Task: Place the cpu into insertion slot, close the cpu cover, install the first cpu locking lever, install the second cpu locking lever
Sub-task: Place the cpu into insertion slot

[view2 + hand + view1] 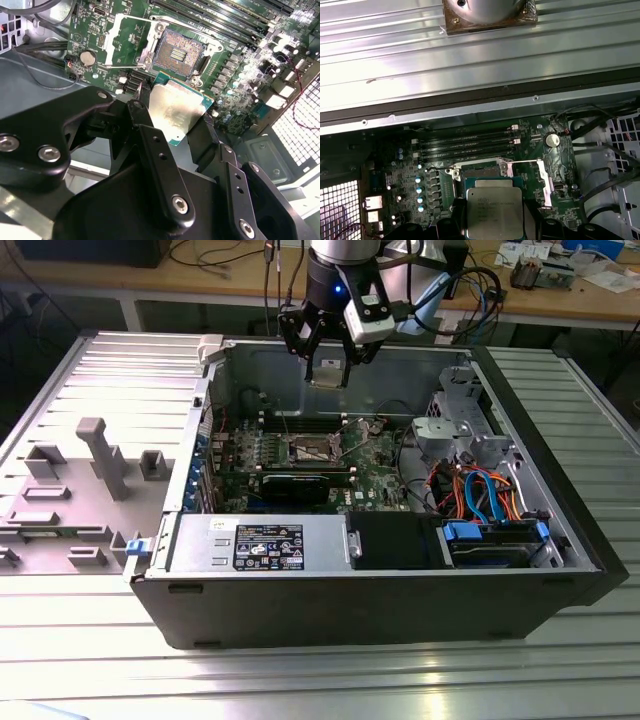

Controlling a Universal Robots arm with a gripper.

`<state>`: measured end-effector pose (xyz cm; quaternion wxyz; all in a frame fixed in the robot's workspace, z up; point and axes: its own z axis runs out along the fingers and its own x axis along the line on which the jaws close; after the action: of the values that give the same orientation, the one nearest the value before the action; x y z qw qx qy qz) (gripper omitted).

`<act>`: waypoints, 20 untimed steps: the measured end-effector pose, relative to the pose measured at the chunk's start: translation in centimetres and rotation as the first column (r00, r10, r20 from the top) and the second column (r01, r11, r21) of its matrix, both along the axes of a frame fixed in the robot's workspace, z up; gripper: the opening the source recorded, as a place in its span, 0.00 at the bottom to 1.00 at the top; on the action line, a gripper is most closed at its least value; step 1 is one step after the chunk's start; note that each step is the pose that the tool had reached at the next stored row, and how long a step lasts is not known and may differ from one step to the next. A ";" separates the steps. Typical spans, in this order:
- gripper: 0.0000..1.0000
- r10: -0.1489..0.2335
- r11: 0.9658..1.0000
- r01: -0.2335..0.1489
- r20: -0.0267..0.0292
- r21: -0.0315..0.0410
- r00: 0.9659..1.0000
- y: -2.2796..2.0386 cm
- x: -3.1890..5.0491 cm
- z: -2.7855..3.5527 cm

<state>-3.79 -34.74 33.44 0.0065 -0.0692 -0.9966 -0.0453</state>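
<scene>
Exterior view: gripping the chip [327, 371] in part-open jaws, high above the socket [310, 450] inside the open computer case [350, 612]. Second wrist view: holding the chip [175, 112] by 2 edges, just short of the bare socket [178, 50], cover [112, 37] flipped open beside it. First wrist view: chip [493, 212] overlapping the socket's [480, 174] edge.
</scene>
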 end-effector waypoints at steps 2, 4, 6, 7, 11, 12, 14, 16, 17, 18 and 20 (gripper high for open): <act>0.55 -0.002 1.000 0.002 0.000 0.000 1.000 0.00 0.00 0.00; 0.55 -0.004 1.000 0.004 0.000 0.000 1.000 0.00 0.00 0.00; 0.55 -0.006 1.000 0.006 0.000 0.000 1.000 0.00 0.00 0.00; 0.55 -0.007 1.000 0.007 0.000 0.000 1.000 0.00 0.00 0.00; 0.55 -0.011 1.000 0.011 0.000 0.000 1.000 0.00 0.00 0.00; 0.55 -0.013 1.000 0.013 0.000 0.000 1.000 0.00 0.00 0.00; 0.55 -0.015 1.000 0.015 0.000 0.000 1.000 0.00 0.00 0.00; 0.55 -0.020 1.000 0.020 0.000 0.000 1.000 0.00 0.00 0.00; 0.55 -0.021 1.000 0.021 0.000 0.000 1.000 0.00 0.00 0.00; 0.55 -0.023 1.000 0.023 0.000 0.000 1.000 0.00 0.00 0.00; 0.55 -0.025 1.000 0.025 0.000 0.000 1.000 0.00 0.00 0.00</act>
<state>-3.78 -34.74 33.44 0.0060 -0.0816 -0.9956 -0.0454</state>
